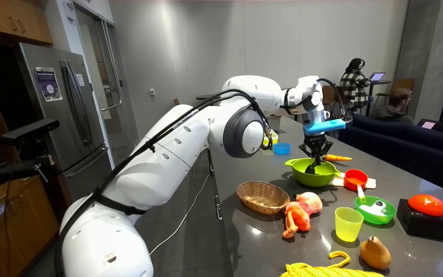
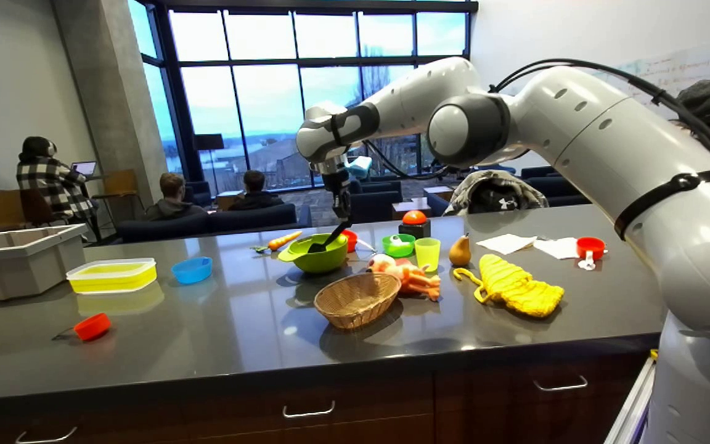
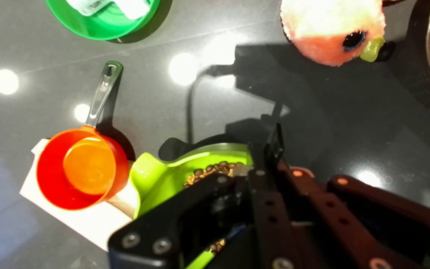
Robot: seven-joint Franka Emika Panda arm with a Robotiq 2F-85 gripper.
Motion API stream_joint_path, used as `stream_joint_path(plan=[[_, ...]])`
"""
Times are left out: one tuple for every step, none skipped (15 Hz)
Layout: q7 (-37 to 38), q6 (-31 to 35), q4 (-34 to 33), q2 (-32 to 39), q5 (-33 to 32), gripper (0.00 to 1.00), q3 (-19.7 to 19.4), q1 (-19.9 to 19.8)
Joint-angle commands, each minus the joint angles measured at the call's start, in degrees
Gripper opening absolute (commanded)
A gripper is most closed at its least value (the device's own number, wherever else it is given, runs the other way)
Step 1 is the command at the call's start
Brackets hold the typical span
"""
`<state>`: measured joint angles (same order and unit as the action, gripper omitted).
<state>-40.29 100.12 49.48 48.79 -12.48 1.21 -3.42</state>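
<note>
My gripper [image 1: 317, 158] points down over the green bowl [image 1: 309, 179] and is shut on a black utensil [image 1: 311, 168]. The utensil slants down, with its broad dark end inside the bowl. In an exterior view, the gripper [image 2: 343, 216], the utensil [image 2: 334, 234] and the bowl [image 2: 312, 264] show again. In the wrist view, the gripper [image 3: 265, 158] hides much of the bowl [image 3: 155, 188]. Brown beans and yellow kernels [image 3: 215, 169] lie in it. The utensil's handle end [image 3: 277, 142] shows between the fingers; its lower part is mostly hidden.
Close around the bowl are a red measuring cup [image 1: 355, 179], a carrot [image 1: 337, 157], a wicker basket [image 1: 263, 197] and a pink plush toy [image 1: 302, 211]. A green dish [image 1: 379, 217], yellow cup [image 1: 348, 224], pear [image 1: 375, 253] and red-topped button box [image 1: 425, 219] stand further off.
</note>
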Motion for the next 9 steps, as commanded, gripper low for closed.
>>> stream_joint_path(plan=[[-1.23, -0.23, -2.65, 1.27, 0.44, 0.01, 0.31, -0.50], [-1.12, -0.04, -3.13, 1.73, 0.53, 0.01, 0.27, -0.71], [-1.15, 0.31, -3.60, 2.11, 0.62, 0.01, 0.33, -0.90], [-1.16, 0.58, -4.17, 2.50, 0.69, 0.01, 0.37, -1.06], [-1.22, 1.46, -4.75, 2.95, 0.77, 0.01, 0.46, -1.26], [-1.30, 2.59, -5.43, 3.50, 0.98, 0.01, 0.64, -1.51], [-1.28, 3.45, -6.10, 3.98, 1.18, 0.01, 0.75, -1.70], [-1.25, 4.17, -6.72, 4.41, 1.25, 0.01, 0.79, -1.74], [-1.24, 4.73, -7.11, 4.72, 1.27, 0.01, 0.82, -1.80]])
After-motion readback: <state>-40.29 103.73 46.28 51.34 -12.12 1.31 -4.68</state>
